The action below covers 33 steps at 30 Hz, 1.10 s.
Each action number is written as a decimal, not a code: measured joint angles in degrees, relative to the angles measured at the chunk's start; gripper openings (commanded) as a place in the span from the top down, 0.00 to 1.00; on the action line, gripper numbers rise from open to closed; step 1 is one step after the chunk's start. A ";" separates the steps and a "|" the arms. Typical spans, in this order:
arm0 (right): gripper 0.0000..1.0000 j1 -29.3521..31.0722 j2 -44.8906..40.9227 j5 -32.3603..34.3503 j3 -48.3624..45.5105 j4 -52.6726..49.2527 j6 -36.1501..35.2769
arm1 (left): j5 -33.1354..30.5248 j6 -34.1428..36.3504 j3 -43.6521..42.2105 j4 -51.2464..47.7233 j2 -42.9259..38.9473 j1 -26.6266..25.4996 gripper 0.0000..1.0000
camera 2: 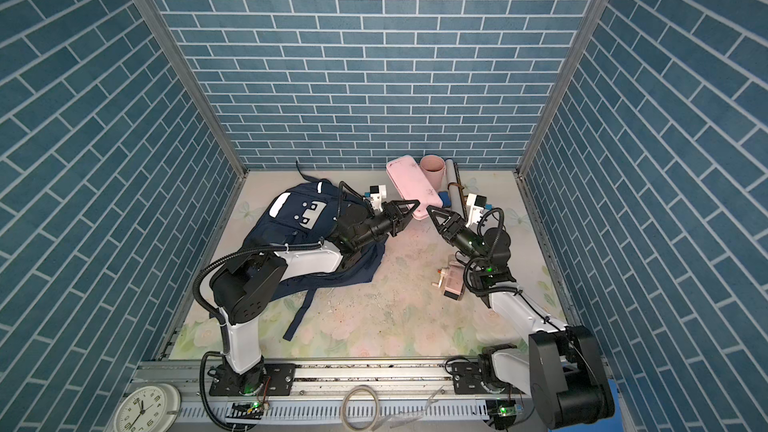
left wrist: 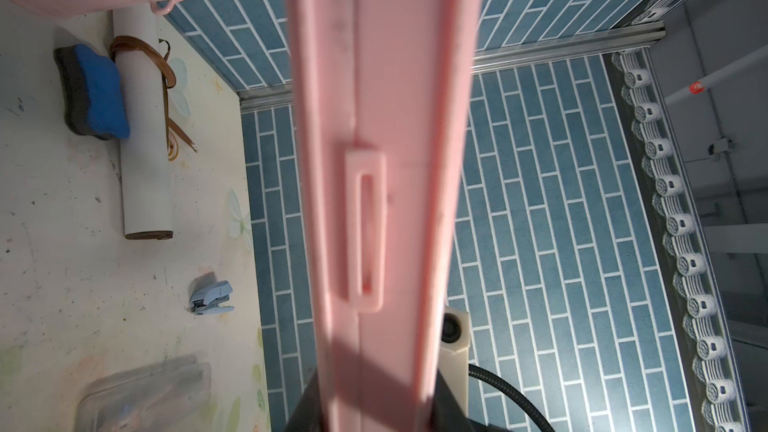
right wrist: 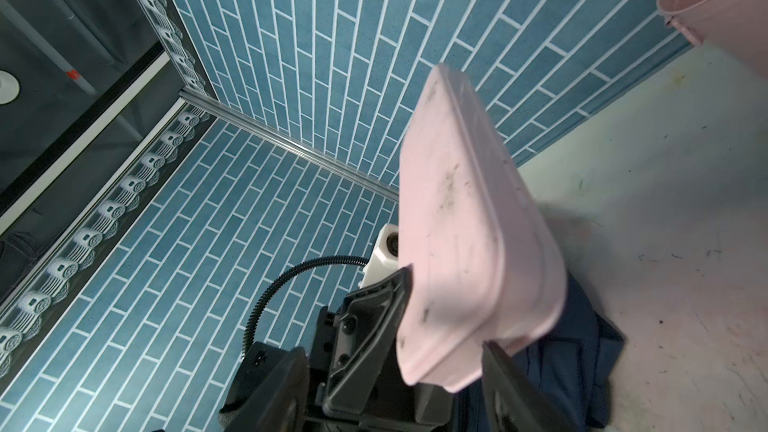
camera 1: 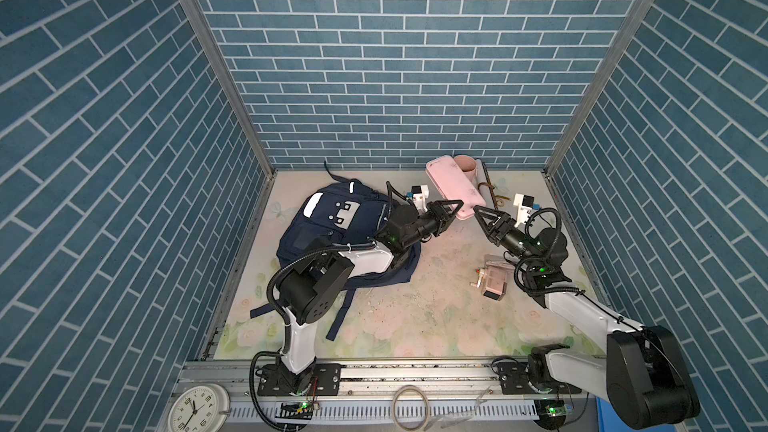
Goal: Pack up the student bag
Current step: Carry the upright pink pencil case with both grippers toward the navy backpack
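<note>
The student bag (camera 1: 332, 222) (camera 2: 291, 222), a navy backpack with a white patch, lies at the left of the table under my left arm; its fabric also shows in the right wrist view (right wrist: 573, 347). My left gripper (camera 1: 457, 210) (camera 2: 415, 209) (left wrist: 374, 409) is shut on the near end of a flat pink case (camera 1: 451, 184) (camera 2: 411, 184) (left wrist: 386, 118) (right wrist: 457, 222), held off the table and slanting up toward the back wall. My right gripper (camera 1: 478, 218) (camera 2: 432, 218) (right wrist: 401, 392) is open, its tips right beside that same end of the case.
A pink bucket (camera 1: 465, 166), a white roll with a brown strap (camera 1: 484, 184) (left wrist: 143, 139) and a blue eraser (camera 2: 444, 198) (left wrist: 93, 93) sit at the back right. A clear plastic box (camera 1: 492, 280) lies under my right arm. A small blue stapler (left wrist: 210, 297) lies by the wall.
</note>
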 measured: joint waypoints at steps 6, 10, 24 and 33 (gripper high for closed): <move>0.35 2.21 1.81 1.73 0.50 3.13 1.60 | -1.53 -0.22 -2.78 1.03 -2.29 0.37 1.00; 0.38 2.34 2.80 2.60 0.55 4.52 2.73 | -1.99 -0.28 -2.91 1.42 -2.29 0.35 1.00; 0.34 2.99 0.17 5.79 0.52 -2.27 4.92 | -0.52 4.11 -3.21 -1.64 -6.19 -1.01 1.00; 0.58 3.06 1.57 7.48 0.52 1.49 5.70 | 0.72 4.33 -4.52 -1.51 -6.19 -2.36 1.00</move>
